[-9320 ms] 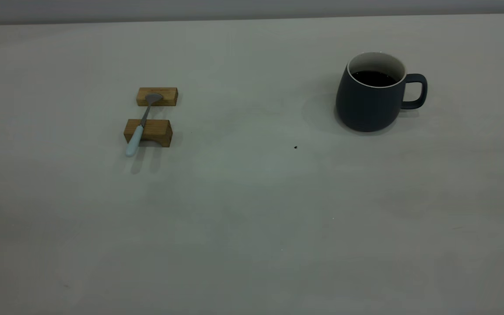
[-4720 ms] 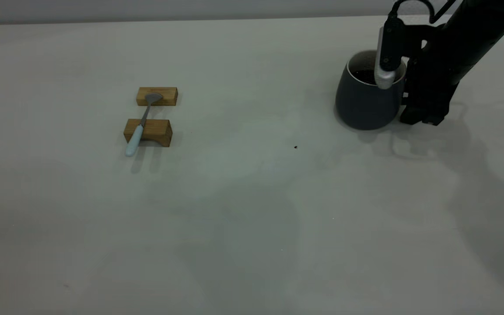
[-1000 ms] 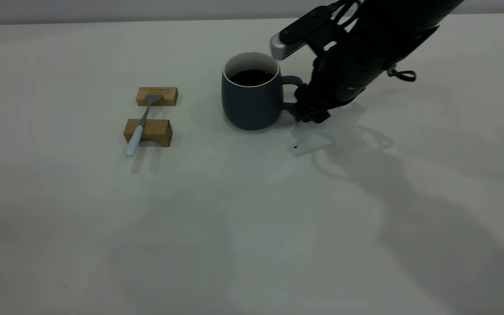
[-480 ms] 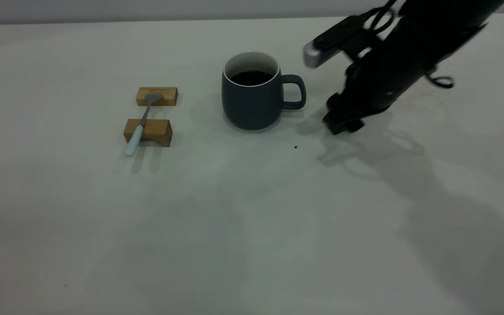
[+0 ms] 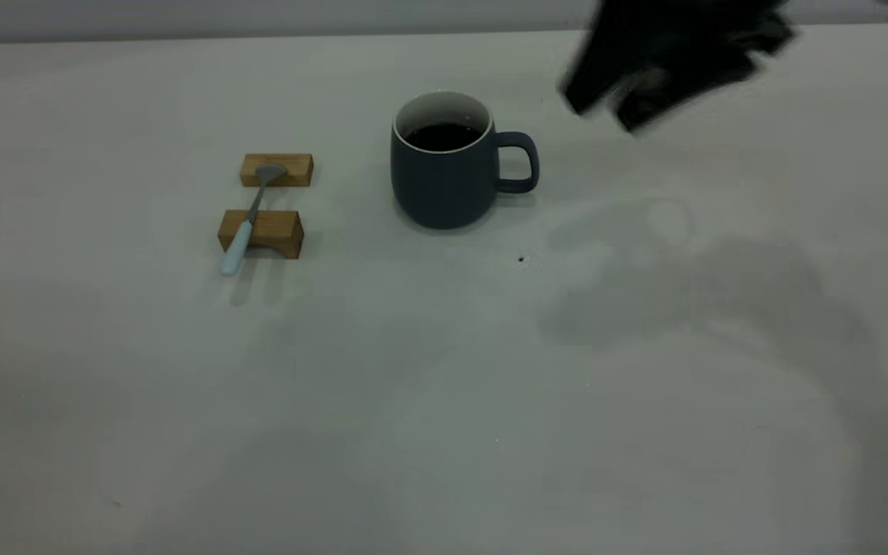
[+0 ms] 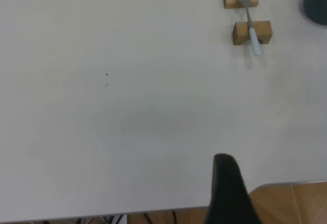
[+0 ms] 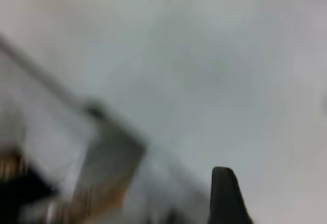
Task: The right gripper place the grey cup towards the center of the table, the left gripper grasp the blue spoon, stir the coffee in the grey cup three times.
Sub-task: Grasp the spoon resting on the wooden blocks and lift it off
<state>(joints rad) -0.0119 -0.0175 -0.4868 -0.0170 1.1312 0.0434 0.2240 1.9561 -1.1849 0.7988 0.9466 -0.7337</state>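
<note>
You are looking at a plain off-white table (image 5: pixel 444 370) with a grey wall band along its far edge and a tiny dark speck (image 5: pixel 520 260) near the middle. The grey cup (image 5: pixel 444 173) stands upright toward the table's centre, nearer the far edge than the near one: a rounded dark slate mug with a white interior, a thin white rim line and a loop handle turned to the right side. The coffee (image 5: pixel 442 136) inside is nearly black and sits well below the rim. No writing or brand shows on anything.

Left of the cup, the blue spoon (image 5: pixel 247 223) lies across two tan wooden blocks (image 5: pixel 263 231), its grey bowl on the farther block and its pale blue handle overhanging the nearer one toward the near edge.

The right gripper (image 5: pixel 629 104) is a blurred black mass above the far right of the table, well apart from the cup and clear of its handle; its fingers stand open. The left gripper (image 6: pixel 227 193) shows one black finger at the table's edge, far from the spoon; its spread cannot be told.
</note>
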